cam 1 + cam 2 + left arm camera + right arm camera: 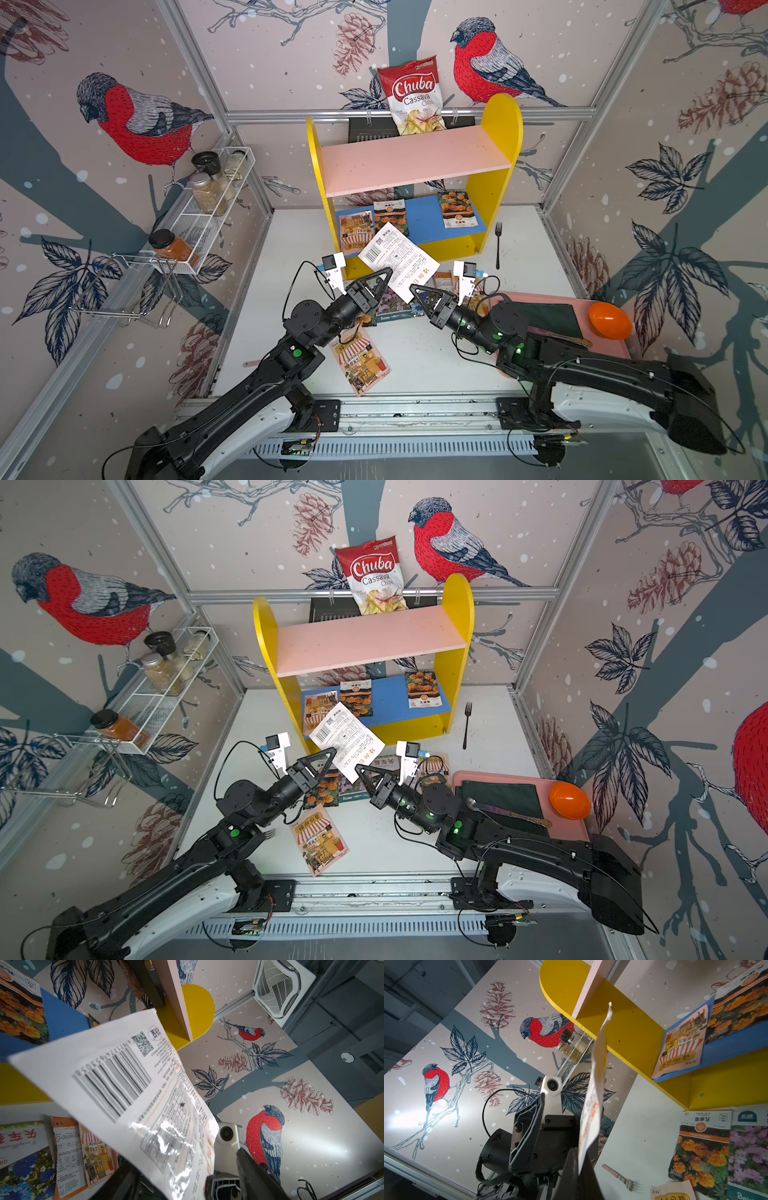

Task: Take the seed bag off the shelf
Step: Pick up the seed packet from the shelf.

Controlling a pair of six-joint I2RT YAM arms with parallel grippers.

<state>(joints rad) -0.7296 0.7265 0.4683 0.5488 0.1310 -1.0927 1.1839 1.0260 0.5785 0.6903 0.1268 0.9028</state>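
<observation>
White with its barcode facing up, the seed bag [397, 259] is hanging in the air just in front of the shelf [498, 137], off its blue board [424, 220] and above the surface [428, 353]. Your right claw [414, 289] is pinching the bag's near corner, with its jaws clamped together on the film. In the right wrist view the bag [593, 1095] is standing edge-on, rising out of that grip. Your left claw [384, 280] is sitting partway along the bag's near-left edge with its jaws apart. In the left wrist view the bag [145, 1095] is passing between the two dark fingers [255, 1172], and you cannot tell whether either one is touching it. Three other packets [456, 208] are lying on the blue board, two to the left and one to the right. Loose packets [360, 361] are lying on the surface below and beside your claws. A fork [498, 245] is lying on the surface just right of the shelf. A chips pack [413, 97] is standing behind the pink board [415, 162].
</observation>
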